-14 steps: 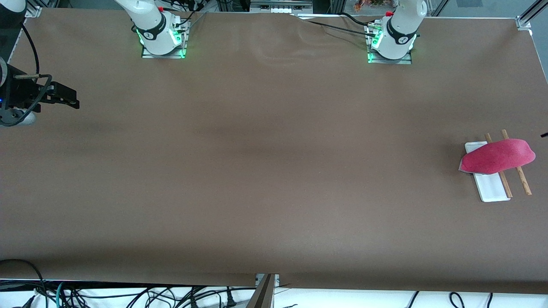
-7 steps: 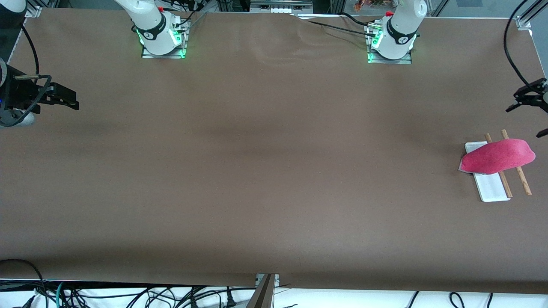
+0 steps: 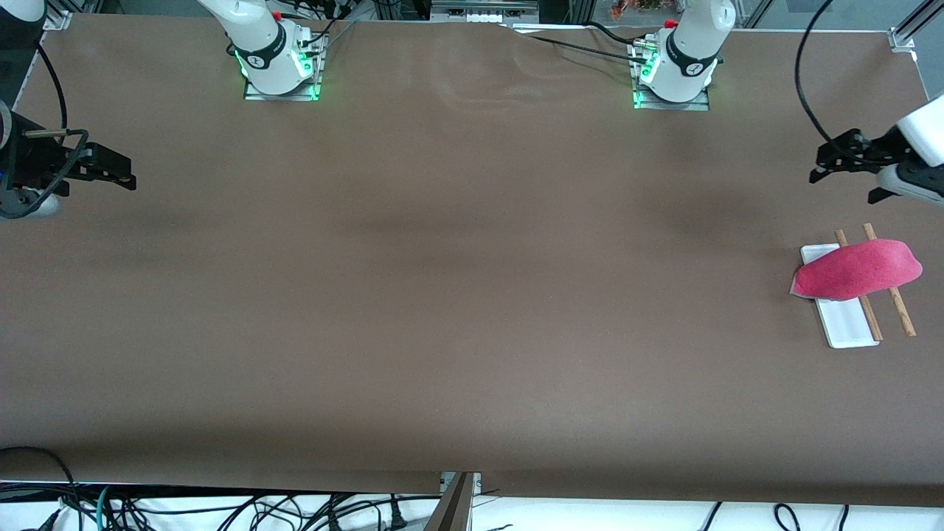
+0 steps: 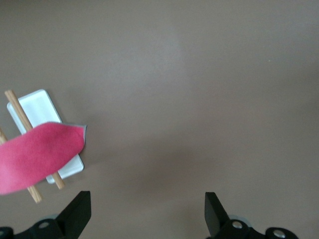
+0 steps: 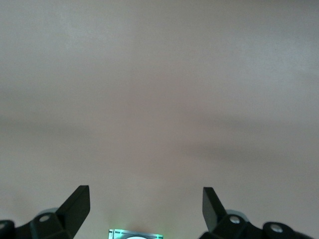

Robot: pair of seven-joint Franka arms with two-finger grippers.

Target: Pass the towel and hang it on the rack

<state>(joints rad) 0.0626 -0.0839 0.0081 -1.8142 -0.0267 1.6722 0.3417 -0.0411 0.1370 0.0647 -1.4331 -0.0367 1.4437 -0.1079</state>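
Note:
The pink-red towel (image 3: 859, 269) lies draped across the two wooden rods (image 3: 901, 313) of the rack, above the rack's white base (image 3: 844, 324), at the left arm's end of the table. In the left wrist view the towel (image 4: 37, 157) covers part of the base (image 4: 37, 104). My left gripper (image 3: 841, 189) is open and empty, up over bare table beside the rack, apart from the towel; its jaws (image 4: 145, 211) stand wide. My right gripper (image 3: 122, 173) is open and empty at the right arm's end of the table and waits (image 5: 145, 206).
The brown table (image 3: 472, 295) has nothing else on it. The two arm bases (image 3: 280, 66) (image 3: 675, 70) stand along its edge farthest from the front camera. Cables hang below the edge nearest that camera.
My left gripper has come into the front view from the table's end and moved inward, past the rack. The towel, the rack and the right arm have not moved.

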